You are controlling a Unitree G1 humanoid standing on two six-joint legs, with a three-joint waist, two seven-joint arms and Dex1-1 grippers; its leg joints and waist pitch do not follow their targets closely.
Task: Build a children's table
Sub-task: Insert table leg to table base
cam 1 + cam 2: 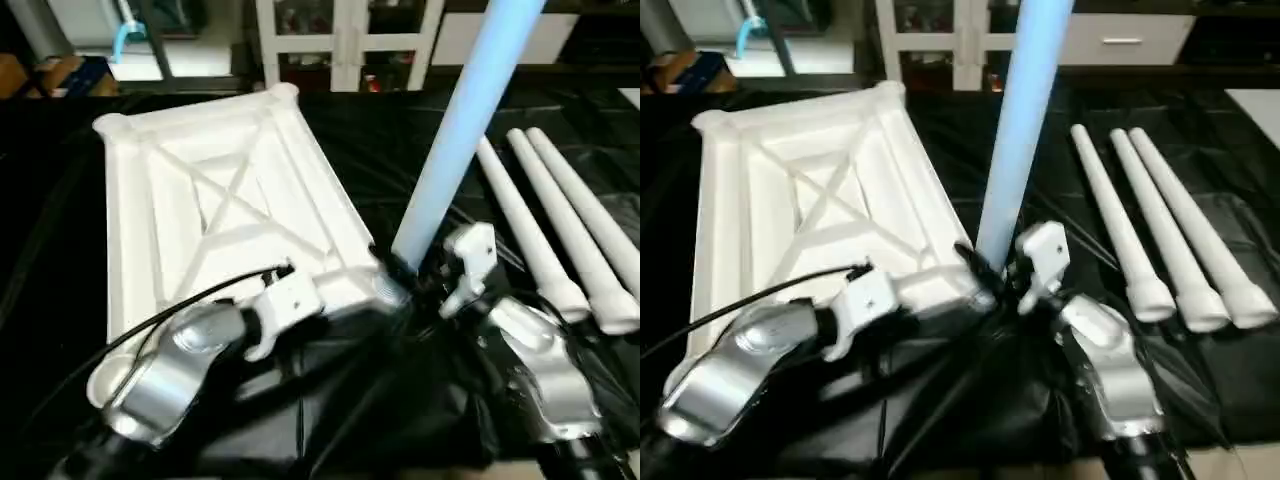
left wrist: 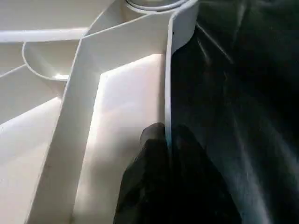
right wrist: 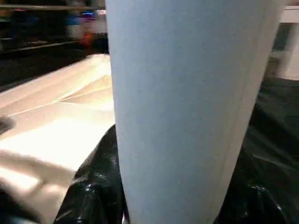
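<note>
The white table top (image 1: 230, 200) lies upside down on the black-covered worktop (image 1: 400, 130), its X-ribbed underside facing up, toward the worktop's left half, with its far end reaching close to the back edge. Round sockets sit at its corners.

The left tool (image 2: 166, 140) is pinched onto the thin side wall of the top near the front right corner — one black finger (image 2: 149, 154) inside the rim, the other outside against the black sheet, the wall running between them. The jaws stand narrow, closed on that wall.

The right tool (image 1: 415, 275) holds one leg (image 1: 460, 120) close to its lower end. The leg stands nearly upright, leaning a little to the right, with its foot just beside the front right corner socket (image 1: 385, 285); whether it has entered the socket cannot be told. The jaws stand about half wide around the tube — the right wrist view shows the tube (image 3: 187, 102) pressed close.

Three more legs (image 1: 1170, 230) lie side by side on the right of the worktop, touching or nearly so, thick ends toward the front edge.
</note>
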